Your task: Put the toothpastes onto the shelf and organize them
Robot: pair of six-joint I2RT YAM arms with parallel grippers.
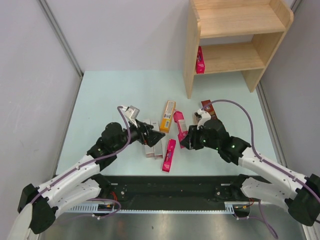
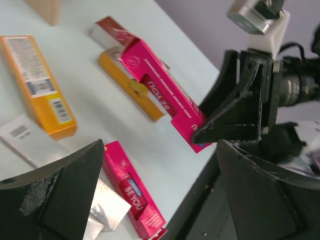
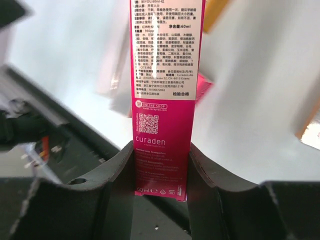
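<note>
My right gripper (image 1: pixel 186 141) (image 3: pixel 162 150) is shut on the near end of a magenta toothpaste carton (image 1: pixel 179 124) (image 3: pixel 166 75), which is lifted slightly over a gold-tan carton (image 2: pixel 127 82). It shows in the left wrist view too (image 2: pixel 165 95). My left gripper (image 1: pixel 150 132) (image 2: pixel 159 150) is open and empty above two silver-grey cartons (image 1: pixel 152 145). Another magenta carton (image 1: pixel 169 155) (image 2: pixel 132 195) lies nearer the front. An orange-yellow carton (image 1: pixel 168 116) (image 2: pixel 37 85) and a dark red one (image 1: pixel 209 109) lie on the table. The wooden shelf (image 1: pixel 235 22) holds one magenta carton (image 1: pixel 200 60) on its lower board.
The shelf's left side panel (image 1: pixel 191 55) stands on the table at the back right. Grey walls close in the left and right sides. The black base rail (image 1: pixel 170 187) runs along the near edge.
</note>
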